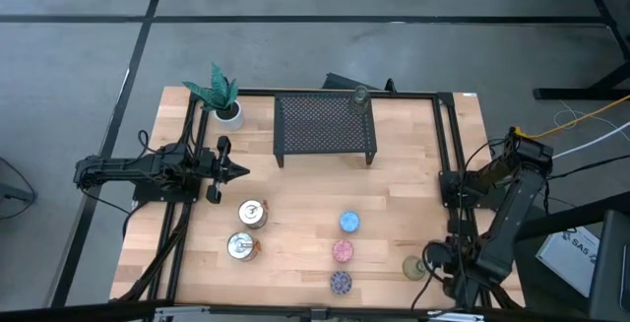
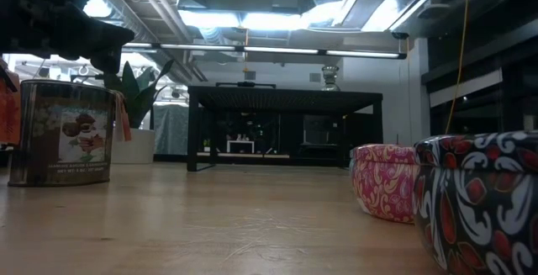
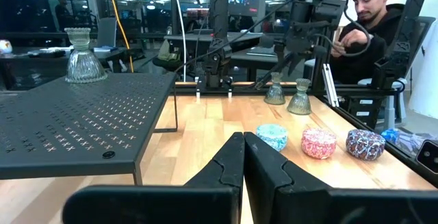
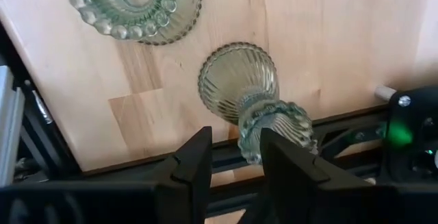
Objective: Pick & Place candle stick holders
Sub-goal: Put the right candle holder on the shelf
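Observation:
Two olive-green glass candle stick holders stand at the table's near right corner. My right gripper points down over the nearer one, open. Its fingers sit just above that holder's beaded cup, with nothing between them. A third glass holder stands on the black mesh rack. Blue, pink and purple tins sit in a row near the front. Two silvery ones stand to their left. My left gripper waits shut at the table's left.
A white pot with a green plant stands at the far left corner. Black frame rails run along the table's left and right sides and near edge. A person sits beyond the table's right side.

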Action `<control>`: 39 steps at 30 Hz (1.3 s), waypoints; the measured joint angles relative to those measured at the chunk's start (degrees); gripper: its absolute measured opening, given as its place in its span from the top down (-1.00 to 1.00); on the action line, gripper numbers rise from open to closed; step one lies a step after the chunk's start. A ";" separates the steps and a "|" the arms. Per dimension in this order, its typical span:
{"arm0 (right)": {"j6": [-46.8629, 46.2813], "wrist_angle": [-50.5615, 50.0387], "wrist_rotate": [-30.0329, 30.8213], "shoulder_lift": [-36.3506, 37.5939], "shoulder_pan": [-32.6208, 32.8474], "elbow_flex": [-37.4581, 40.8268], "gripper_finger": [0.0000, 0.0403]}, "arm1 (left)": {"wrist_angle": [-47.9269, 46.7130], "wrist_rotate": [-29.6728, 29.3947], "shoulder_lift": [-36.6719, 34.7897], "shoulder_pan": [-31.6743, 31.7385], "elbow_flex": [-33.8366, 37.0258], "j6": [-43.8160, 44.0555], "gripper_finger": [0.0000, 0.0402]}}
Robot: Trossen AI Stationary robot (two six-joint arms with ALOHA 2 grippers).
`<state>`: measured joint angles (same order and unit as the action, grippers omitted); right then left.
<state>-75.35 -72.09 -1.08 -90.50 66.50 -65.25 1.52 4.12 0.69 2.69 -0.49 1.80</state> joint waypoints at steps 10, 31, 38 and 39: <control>-0.39 1.91 -0.22 -0.01 -0.02 3.27 0.37 | 0.00 0.00 -0.02 -0.01 0.00 0.00 0.99; -3.79 1.74 1.33 0.00 -2.55 5.25 0.38 | 0.00 0.00 0.00 -0.02 0.02 0.00 0.99; -3.74 1.72 3.18 0.00 -4.15 5.25 0.58 | 0.00 0.00 0.00 0.00 0.02 -0.01 0.99; -3.76 1.70 3.52 0.00 -4.43 5.25 0.63 | 0.00 0.00 0.00 0.00 0.00 0.00 0.99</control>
<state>-79.11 -70.39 2.45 -90.50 62.07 -60.01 1.52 4.12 0.69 2.70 -0.49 1.80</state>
